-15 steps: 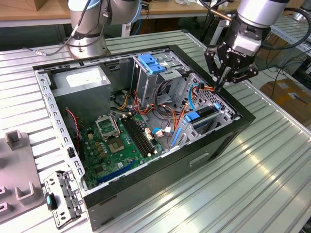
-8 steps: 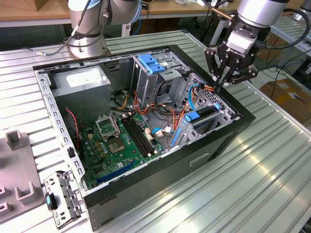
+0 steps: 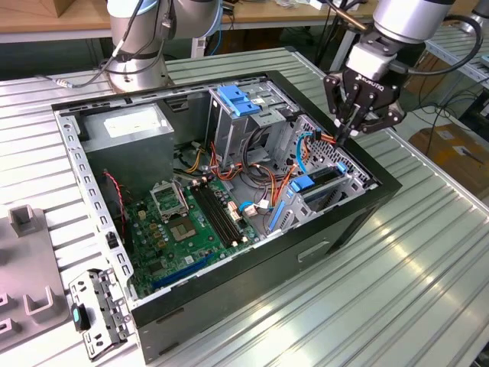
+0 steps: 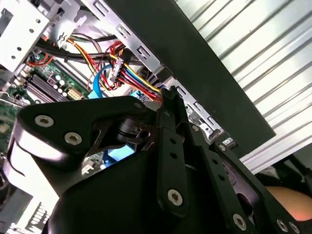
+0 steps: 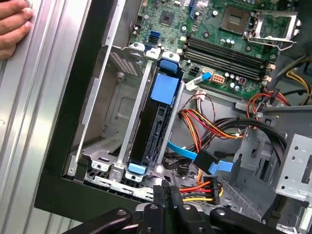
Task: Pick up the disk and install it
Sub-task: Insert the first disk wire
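Item: my fingers [image 3: 345,134], one pair. They are pinched together with a power cable between them, poised just above the drive bay at the exterior view's right end of the case [image 3: 229,306].

Item: the disk [image 5: 156,126], one. It stands on edge between the bay's metal rails, with blue carrier tabs at both ends. In the exterior view it [image 3: 317,183] sits just below my fingers.

Progress, as I judge it: the pick-up and insertion look done. I cannot tell whether it is fully latched. The blue data cable [image 5: 195,156] lies loose beside it.

Also counted:
- One motherboard [image 3: 191,222].
- One power-supply box [image 3: 126,130].
- One tall cage with a blue latch [image 3: 238,101].
- One person's hand [image 5: 14,24] on the worktop [image 3: 397,290].
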You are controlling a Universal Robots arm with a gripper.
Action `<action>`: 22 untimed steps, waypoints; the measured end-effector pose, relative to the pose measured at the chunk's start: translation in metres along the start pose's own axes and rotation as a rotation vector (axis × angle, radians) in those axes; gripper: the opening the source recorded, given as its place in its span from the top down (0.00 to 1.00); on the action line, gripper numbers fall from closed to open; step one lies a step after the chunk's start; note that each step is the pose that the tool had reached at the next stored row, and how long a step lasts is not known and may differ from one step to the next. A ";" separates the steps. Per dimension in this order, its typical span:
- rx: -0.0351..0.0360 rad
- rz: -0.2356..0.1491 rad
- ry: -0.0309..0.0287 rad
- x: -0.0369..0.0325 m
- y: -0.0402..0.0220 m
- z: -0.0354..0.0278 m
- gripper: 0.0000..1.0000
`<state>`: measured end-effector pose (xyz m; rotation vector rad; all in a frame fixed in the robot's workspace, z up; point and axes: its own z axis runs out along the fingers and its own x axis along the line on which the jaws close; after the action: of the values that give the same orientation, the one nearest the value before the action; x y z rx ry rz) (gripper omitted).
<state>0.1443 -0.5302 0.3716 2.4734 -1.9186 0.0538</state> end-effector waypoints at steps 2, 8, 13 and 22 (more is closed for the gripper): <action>-0.0012 0.034 0.0005 0.0000 0.0000 0.0000 0.84; -0.0049 0.144 0.0019 0.0000 0.0000 0.0000 0.84; -0.0079 0.232 0.0030 0.0000 0.0000 0.0001 0.84; -0.0113 0.334 0.0042 -0.0005 0.0017 0.0003 0.84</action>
<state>0.1426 -0.5302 0.3713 2.1165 -2.2989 0.0502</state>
